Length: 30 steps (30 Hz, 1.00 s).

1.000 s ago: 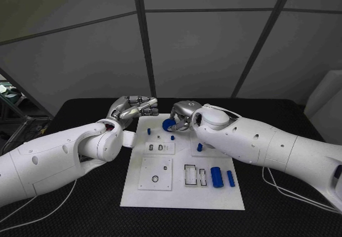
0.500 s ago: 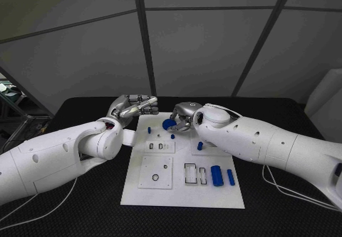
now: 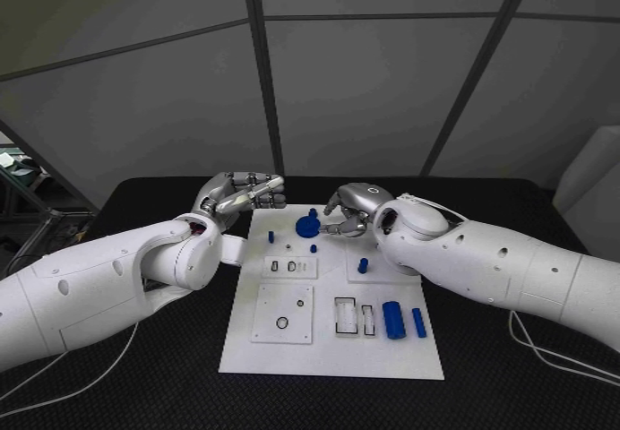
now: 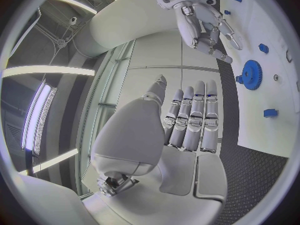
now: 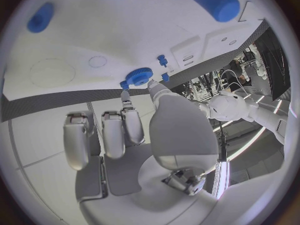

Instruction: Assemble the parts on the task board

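Note:
The white task board [image 3: 330, 354] lies in the middle of the black table. A blue gear [image 3: 307, 226] [image 4: 252, 75] [image 5: 139, 76] sits at the board's far end. My right hand [image 3: 351, 201] [image 4: 205, 20] [image 5: 125, 135] hovers just right of the gear, fingers spread and holding nothing, apart from it. At the board's far left corner my left hand [image 3: 240, 193] [image 4: 187, 120] is raised off the surface, its fingers side by side and its palm bare. Two blue cylinders [image 3: 392, 320] [image 3: 417, 322] lie at the board's near right. Small blue pegs [image 3: 363, 264] [image 3: 271, 238] stand further in.
Two white insert plates [image 3: 291, 266] [image 3: 283, 313] with slots and holes sit on the board's left half, and a framed slot [image 3: 345, 316] lies beside the cylinders. A thin cable [image 3: 517, 345] trails over the table [image 3: 155, 385] at the right.
My right hand has drawn back a little to the right beside the blue gear. The gear stays at the board's far end. The left hand has not moved.

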### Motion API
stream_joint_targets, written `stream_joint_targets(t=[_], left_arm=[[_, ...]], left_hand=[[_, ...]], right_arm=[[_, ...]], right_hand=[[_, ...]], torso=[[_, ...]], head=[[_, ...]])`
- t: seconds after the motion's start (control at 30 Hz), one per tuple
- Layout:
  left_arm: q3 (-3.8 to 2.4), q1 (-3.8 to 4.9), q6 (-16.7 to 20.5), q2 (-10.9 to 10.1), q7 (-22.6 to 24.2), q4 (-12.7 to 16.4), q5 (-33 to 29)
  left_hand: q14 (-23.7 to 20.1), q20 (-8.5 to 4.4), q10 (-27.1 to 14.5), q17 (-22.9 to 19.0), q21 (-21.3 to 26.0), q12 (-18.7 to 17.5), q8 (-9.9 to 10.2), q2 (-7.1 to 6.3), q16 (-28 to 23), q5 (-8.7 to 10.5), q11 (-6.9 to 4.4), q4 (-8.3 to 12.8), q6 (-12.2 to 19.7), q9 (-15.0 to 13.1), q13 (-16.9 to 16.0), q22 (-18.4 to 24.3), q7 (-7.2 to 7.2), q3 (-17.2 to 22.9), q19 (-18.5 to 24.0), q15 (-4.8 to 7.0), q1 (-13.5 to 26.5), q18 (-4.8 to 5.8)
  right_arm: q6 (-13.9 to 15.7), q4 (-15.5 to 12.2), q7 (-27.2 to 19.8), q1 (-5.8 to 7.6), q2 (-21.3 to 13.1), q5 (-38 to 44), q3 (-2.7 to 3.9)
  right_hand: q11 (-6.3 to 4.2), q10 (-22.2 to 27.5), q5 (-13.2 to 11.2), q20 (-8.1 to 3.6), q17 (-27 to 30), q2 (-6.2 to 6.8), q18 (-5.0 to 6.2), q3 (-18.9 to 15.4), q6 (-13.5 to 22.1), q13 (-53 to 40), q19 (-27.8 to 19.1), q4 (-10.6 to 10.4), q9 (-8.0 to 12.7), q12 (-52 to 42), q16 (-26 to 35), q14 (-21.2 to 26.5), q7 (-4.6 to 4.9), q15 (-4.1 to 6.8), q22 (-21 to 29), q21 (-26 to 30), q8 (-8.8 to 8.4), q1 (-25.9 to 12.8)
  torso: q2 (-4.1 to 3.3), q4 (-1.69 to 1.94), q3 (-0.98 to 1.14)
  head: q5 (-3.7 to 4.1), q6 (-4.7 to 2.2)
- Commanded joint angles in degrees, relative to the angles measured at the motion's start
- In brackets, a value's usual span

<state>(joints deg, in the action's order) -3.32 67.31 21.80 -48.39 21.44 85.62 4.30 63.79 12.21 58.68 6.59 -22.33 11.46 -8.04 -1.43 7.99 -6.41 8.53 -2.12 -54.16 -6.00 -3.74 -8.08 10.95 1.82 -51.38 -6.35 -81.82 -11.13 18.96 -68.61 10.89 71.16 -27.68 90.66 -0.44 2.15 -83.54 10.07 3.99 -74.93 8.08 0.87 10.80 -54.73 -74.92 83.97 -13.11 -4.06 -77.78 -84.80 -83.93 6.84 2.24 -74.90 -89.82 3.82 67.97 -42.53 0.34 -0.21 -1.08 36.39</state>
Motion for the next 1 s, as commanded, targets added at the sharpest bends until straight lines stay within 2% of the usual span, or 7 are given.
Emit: stream_joint_targets(t=[0.03,0.2,0.33,0.43,0.63,0.87,1.0], left_arm=[[-0.06,0.10,-0.4,-0.2,0.2,0.0,0.2],[-0.05,0.09,-0.4,-0.5,0.3,-0.1,0.1],[-0.04,0.09,-0.5,-0.5,0.2,-0.2,0.1],[-0.04,0.08,-0.5,-0.5,0.3,-0.3,0.1],[-0.03,0.06,-0.7,-0.2,0.3,-0.8,0.1],[-0.03,0.02,-0.9,0.3,0.3,-1.3,0.1],[-0.02,0.00,-0.9,0.4,0.3,-1.5,0.1]], left_hand=[[0.0,0.40,0.1,0.1,0.3,-0.2,0.3,0.19,-0.2,0.31,0.16,0.3,-0.1,0.1,0.0,0.1,0.35,0.0,0.0,-0.17,-0.1,0.74],[0.0,0.40,0.1,0.1,0.3,-0.2,0.3,0.19,-0.2,0.31,0.16,0.3,-0.1,0.1,0.0,0.1,0.35,0.0,0.0,-0.17,-0.1,0.74],[0.0,0.40,0.2,0.1,0.3,-0.3,0.3,0.23,-0.3,0.34,0.17,0.4,-0.1,0.1,0.0,0.1,0.37,0.0,0.0,-0.18,-0.1,0.74],[0.0,0.40,0.2,0.1,0.3,-0.3,0.3,0.23,-0.3,0.34,0.17,0.4,-0.1,0.1,0.0,0.1,0.37,0.0,0.0,-0.18,-0.1,0.74],[0.0,0.40,0.2,0.1,0.3,-0.3,0.3,0.23,-0.3,0.34,0.17,0.4,-0.1,0.1,0.0,0.1,0.37,0.0,0.0,-0.18,-0.1,0.74],[0.0,0.40,0.2,0.1,0.3,-0.3,0.4,0.24,-0.3,0.37,0.17,0.4,-0.1,0.1,0.0,0.1,0.36,0.0,0.0,-0.18,-0.1,0.74],[0.0,0.40,0.2,0.1,0.3,-0.3,0.4,0.24,-0.3,0.37,0.17,0.4,-0.1,0.1,0.0,0.1,0.36,0.0,0.0,-0.18,-0.1,0.74]], right_arm=[[6.5,-2.0,-5.5,0.14,-2.9,-7.9,0.54],[1.6,-4.1,-11.9,0.18,-9.5,-18.5,1.44],[-0.8,-4.4,-16.3,0.19,-13.6,-24.2,1.64],[-1.9,-4.1,-18.0,0.17,-15.9,-26.0,1.68],[-2.7,-3.1,-18.9,0.10,-17.7,-25.1,1.70],[-4.6,-0.3,-17.8,-0.11,-16.8,-24.3,1.70],[-5.8,0.9,-16.9,-0.42,-16.1,-23.5,1.70]], right_hand=[[-0.03,0.5,0.0,0.32,-1.3,0.16,-0.87,0.1,-0.6,-3.0,6.0,0.9,0.1,0.9,0.6,-3.1,0.04,-0.08,-15.1,-0.2,0.12,1.3],[-0.25,2.2,-0.8,0.17,0.9,0.87,-0.59,0.6,-1.9,-0.4,5.3,4.0,0.0,3.9,1.9,-2.5,-0.20,0.09,-14.0,0.4,0.25,5.2],[-0.40,2.6,-0.4,0.03,0.9,1.16,-0.50,1.7,-2.1,0.2,5.1,7.2,0.1,4.7,2.1,-2.6,-0.23,0.23,-13.6,0.6,0.00,9.1],[-0.41,2.8,-0.3,0.01,1.0,1.63,-0.46,1.8,-2.2,0.5,5.0,8.5,0.1,5.1,2.2,-2.6,-0.23,0.23,-13.4,0.7,-0.06,10.2],[-0.42,2.9,-0.5,0.00,1.1,2.06,-0.38,1.7,-2.3,0.9,4.8,9.1,0.1,5.5,2.3,-2.6,-0.25,0.23,-13.1,0.8,-0.08,10.5],[-0.33,3.3,-0.7,0.02,1.1,2.27,-0.32,1.4,-1.7,1.4,4.6,9.3,0.3,6.1,2.4,-2.6,-0.14,0.20,-12.8,1.0,-0.30,10.3],[-0.28,3.4,-0.7,0.04,1.1,2.28,-0.31,1.3,-1.3,1.7,4.6,9.4,0.3,6.4,2.4,-2.6,-0.08,0.16,-12.8,1.0,-0.35,10.2]], torso=[[0.15,-0.17,-0.09],[0.46,-0.74,0.02],[0.60,-1.09,0.10],[0.69,-1.39,0.33],[0.60,-1.30,0.40],[0.48,-1.13,0.38],[0.49,-0.98,0.20]], head=[[0.08,-0.22],[-0.16,-0.38],[0.12,-0.57],[0.24,-0.44],[0.89,-0.50],[1.45,-0.45],[1.47,-0.28]])
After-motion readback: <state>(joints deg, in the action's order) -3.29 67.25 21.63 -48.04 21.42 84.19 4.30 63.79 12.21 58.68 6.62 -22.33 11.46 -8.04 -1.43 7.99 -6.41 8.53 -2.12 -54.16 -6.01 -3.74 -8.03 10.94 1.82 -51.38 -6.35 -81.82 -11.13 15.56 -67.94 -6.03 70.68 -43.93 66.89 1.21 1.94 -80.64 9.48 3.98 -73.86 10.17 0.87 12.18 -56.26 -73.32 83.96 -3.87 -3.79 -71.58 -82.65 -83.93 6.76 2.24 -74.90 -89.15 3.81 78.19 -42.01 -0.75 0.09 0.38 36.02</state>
